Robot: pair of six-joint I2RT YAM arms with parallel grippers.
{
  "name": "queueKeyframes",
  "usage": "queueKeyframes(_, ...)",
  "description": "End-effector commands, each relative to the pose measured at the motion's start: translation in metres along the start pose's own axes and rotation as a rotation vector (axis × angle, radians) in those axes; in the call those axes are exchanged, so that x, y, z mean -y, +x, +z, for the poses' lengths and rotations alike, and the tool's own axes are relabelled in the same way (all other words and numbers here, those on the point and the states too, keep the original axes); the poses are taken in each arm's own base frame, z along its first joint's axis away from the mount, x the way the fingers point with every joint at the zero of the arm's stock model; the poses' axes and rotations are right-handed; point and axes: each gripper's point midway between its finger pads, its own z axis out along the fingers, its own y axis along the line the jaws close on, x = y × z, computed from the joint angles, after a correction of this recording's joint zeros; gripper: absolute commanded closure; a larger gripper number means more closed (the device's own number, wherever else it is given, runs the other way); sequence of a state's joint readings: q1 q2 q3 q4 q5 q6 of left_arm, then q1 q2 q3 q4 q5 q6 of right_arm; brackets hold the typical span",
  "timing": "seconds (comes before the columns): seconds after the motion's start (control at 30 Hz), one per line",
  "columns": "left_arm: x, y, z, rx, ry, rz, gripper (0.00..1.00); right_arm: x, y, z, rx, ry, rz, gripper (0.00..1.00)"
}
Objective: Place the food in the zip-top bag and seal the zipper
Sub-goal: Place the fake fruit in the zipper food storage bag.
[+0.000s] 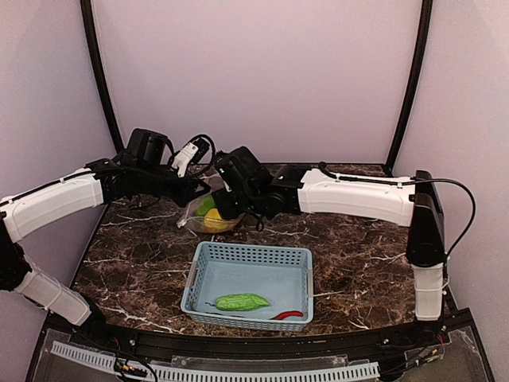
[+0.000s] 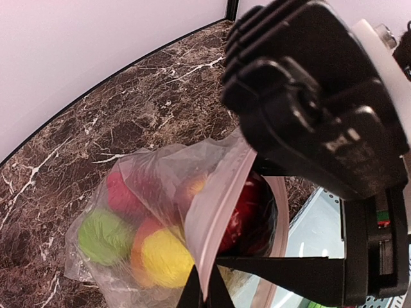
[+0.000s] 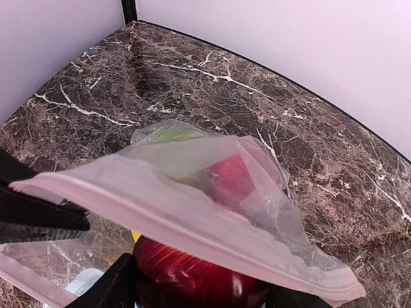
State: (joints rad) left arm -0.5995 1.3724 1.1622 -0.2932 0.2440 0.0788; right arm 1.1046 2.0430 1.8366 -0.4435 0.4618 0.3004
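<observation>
**Desk** (image 1: 135,255): dark brown marble with white veins; it carries every item below.

**Zip-top bag** (image 1: 199,216): clear plastic, behind the basket's far wall and between the two arms. The filled bottom sags on the desk. The mouth is raised and faces the right arm.

**Zipper** (image 3: 192,224): pinkish-white strip, unsealed. Its long axis crosses the right wrist view from the left edge down to the lower right.

**Left pincer** (image 2: 204,289): clenched on the zipper strip, holding one lip of the mouth up.

**Right pincer** (image 3: 199,292): open around the dark red pepper (image 3: 192,273) at the bag's mouth, just under the raised strip.

**Bag contents**, bunched at the closed end:
- lime-green piece (image 2: 103,237)
- yellow piece (image 2: 164,256)
- orange piece (image 2: 144,232)
- red piece (image 2: 122,192)

**Basket** (image 1: 199,270): light blue lattice, near the middle of the desk in front of the bag.

**Cucumber** (image 1: 242,302): bumpy green, lying flat in the basket. Its long axis runs left to right along the near wall.

**Chilli** (image 1: 288,315): thin and red, in the basket's near right corner just beside the cucumber. It lies roughly left to right, with its right end tilted slightly toward the arms.
</observation>
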Motion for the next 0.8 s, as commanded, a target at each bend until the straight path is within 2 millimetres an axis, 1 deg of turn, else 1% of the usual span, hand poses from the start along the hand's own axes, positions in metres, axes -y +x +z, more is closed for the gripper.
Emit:
queueKeyframes(0.0,0.003,0.007,0.002,-0.021,0.015,-0.001,0.99,0.012,-0.004,0.008,0.004,0.051,0.015,0.36)
queueKeyframes(0.33,0.002,0.008,0.002,-0.023,0.010,0.000,1.00,0.013,-0.006,0.006,0.006,0.054,0.025,0.20)
queueKeyframes(0.67,0.001,0.009,0.003,-0.027,0.010,0.000,0.99,0.013,-0.013,-0.002,0.019,0.037,0.041,0.18)
queueKeyframes(0.73,0.001,0.009,0.003,-0.028,0.007,0.001,0.99,0.011,-0.017,-0.007,0.027,0.015,0.049,0.18)
queueKeyframes(0.77,0.001,0.010,0.003,-0.029,0.005,0.001,0.99,0.010,-0.022,-0.014,0.037,-0.003,0.054,0.19)
